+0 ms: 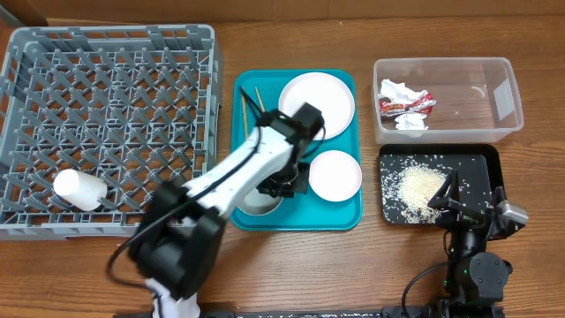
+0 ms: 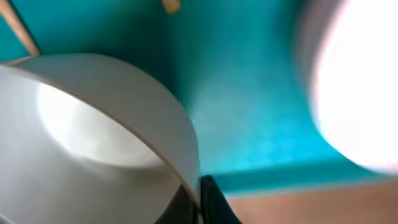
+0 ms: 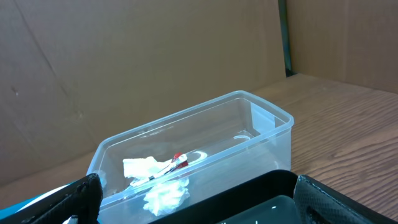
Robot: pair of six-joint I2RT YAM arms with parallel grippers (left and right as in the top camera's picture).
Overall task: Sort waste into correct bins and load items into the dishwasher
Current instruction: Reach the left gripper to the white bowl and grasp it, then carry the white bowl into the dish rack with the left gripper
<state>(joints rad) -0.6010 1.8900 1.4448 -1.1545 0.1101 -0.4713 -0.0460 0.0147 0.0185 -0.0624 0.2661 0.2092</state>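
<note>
- The left gripper (image 1: pixel 284 184) hangs low over the teal tray's (image 1: pixel 349 216) near end, at the round white bowl (image 1: pixel 256 205).
- The left wrist view shows the bowl's thin, smooth, pale rim running between the dark fingers (image 2: pixel 211 200); whether they pinch it, I cannot tell.
- Two thin wooden chopsticks (image 1: pixel 245 106) lie beside a large glossy white plate (image 1: pixel 316 103), with a smaller plate (image 1: pixel 335 174) near it.
- A small white cup (image 1: pixel 79 188) lies on its side in the grey lattice dish rack (image 1: pixel 106 53).
- The right gripper (image 3: pixel 199 208) is spread wide above the flat black tray (image 1: pixel 485 163) of pale rice scraps (image 1: pixel 419 185).
- Its wrist view looks into the clear tub (image 3: pixel 273 134), which holds crumpled tissue (image 3: pixel 165 196) and the red-and-silver wrapper (image 1: pixel 406 104).
</note>
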